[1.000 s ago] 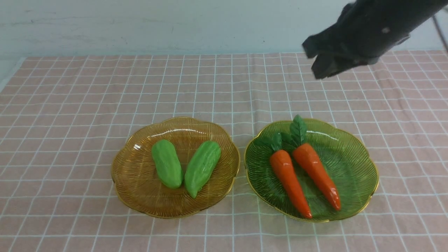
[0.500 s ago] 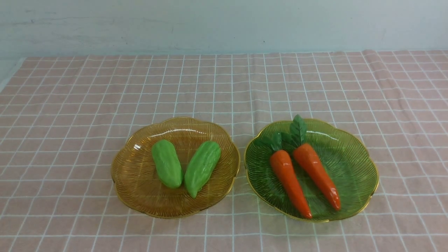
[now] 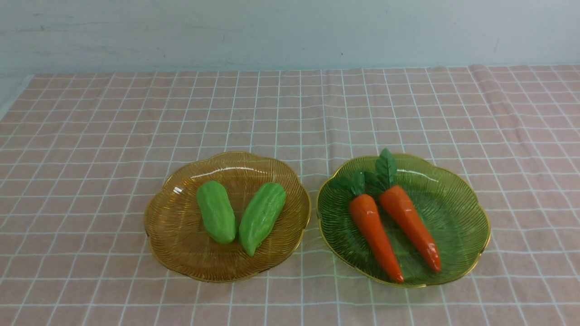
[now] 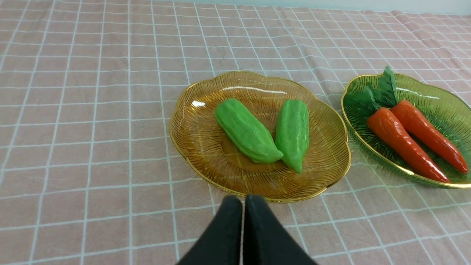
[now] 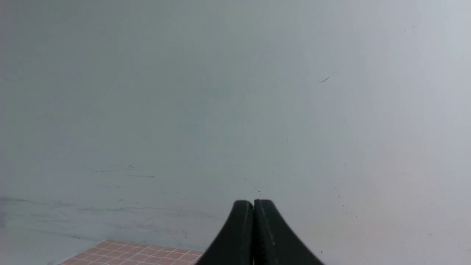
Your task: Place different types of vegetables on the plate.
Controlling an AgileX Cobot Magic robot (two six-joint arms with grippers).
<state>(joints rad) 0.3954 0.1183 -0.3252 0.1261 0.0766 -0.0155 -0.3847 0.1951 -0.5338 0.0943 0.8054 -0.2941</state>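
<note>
Step in hand: judged to be the close. All four vegetables lie on plates, one kind to each.
Next move: judged to need no grasp. If a mixed plate is wanted, a hand must open, take one piece across its middle and lift it clear of the raised rim.
Left gourd (image 3: 216, 218): stubby, light green, bumpy matt skin. It lies on the amber plate (image 3: 176, 253) with its near end touching its twin.
Right gourd (image 3: 262, 217): same make, with its pointed end toward the robot.
Left carrot (image 3: 375, 235): glossy orange taper with a dark leaf top. It lies on the green plate (image 3: 457, 217).
Right carrot (image 3: 410, 226): the same, just beside the first.
Plates: translucent and finely ribbed, with scalloped gilt rims. They sit side by side, near each other.
Table: covered by a pink checked cloth (image 3: 90, 136), slightly creased.
Left hand (image 4: 243, 200): black, jaws pressed together and holding nothing. It is short of the amber plate's near rim.
Right hand (image 5: 253, 204): closed and empty, facing the pale wall (image 5: 184, 92), well away from the plates.
</note>
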